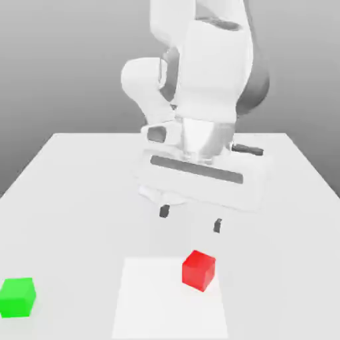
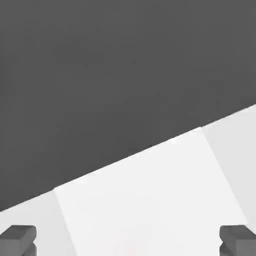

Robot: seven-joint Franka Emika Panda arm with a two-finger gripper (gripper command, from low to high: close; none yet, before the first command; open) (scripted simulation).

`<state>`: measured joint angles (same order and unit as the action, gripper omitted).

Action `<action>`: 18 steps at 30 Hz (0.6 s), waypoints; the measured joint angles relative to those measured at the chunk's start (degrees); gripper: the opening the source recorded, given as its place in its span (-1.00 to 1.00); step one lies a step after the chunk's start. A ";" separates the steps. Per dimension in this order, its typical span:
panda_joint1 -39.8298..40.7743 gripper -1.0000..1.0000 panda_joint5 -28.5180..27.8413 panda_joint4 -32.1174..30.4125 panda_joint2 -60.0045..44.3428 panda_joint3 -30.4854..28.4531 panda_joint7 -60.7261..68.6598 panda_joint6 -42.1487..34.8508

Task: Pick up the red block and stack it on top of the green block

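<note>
end effector (image 1: 190, 218): spread wide, holding nothing, above the desk (image 1: 73, 199) behind the red block (image 1: 198, 270). red block: on the paler square patch (image 1: 153, 299). green block (image 1: 17, 297): well apart, toward exterior view's left. risk: an off-centre descent could nudge the red block askew; a long carry could misalign the stack. exterior view gives both blocks; hand view gives fingertips (image 2: 18, 239) and the desk's edge.

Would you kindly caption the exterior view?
Open gripper poised above red block; green block sits apart on table.

exterior: faces arm, high; hand: downward, close; shared: table (image 1: 66, 186)
</note>
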<state>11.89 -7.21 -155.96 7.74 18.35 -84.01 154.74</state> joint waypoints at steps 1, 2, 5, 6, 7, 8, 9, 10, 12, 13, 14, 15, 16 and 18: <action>-0.16 0.00 0.88 -1.04 -1.30 0.15 -0.75 1.03; -0.42 0.00 2.04 -2.09 -2.53 0.29 -1.31 2.05; -1.82 0.00 6.91 -4.89 -5.64 0.82 -1.69 4.93; -2.02 0.00 7.45 -5.11 -6.34 0.84 -1.87 5.55; -2.04 0.00 7.47 -5.09 -6.98 0.81 -2.17 6.08; -2.04 0.00 7.22 -4.95 -7.59 0.73 -2.54 6.59; -2.08 0.00 6.78 -4.78 -8.22 0.60 -2.96 7.09; -2.05 0.00 6.23 -4.58 -8.87 0.47 -3.44 7.62; -1.93 0.00 4.86 -4.21 -10.27 0.09 -4.52 8.74; -1.92 0.00 4.03 -4.03 -11.02 -0.10 -5.15 9.33; -2.05 0.00 3.15 -3.88 -11.79 -0.43 -5.82 9.96; -2.24 0.00 2.19 -3.74 -12.60 -0.83 -6.52 10.60; -2.50 0.00 1.17 -3.61 -13.43 -1.31 -7.28 11.27; -3.20 0.00 -1.02 -3.40 -15.17 -2.53 -8.83 12.66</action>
<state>8.70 -8.22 -159.36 -7.43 15.83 -92.84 167.40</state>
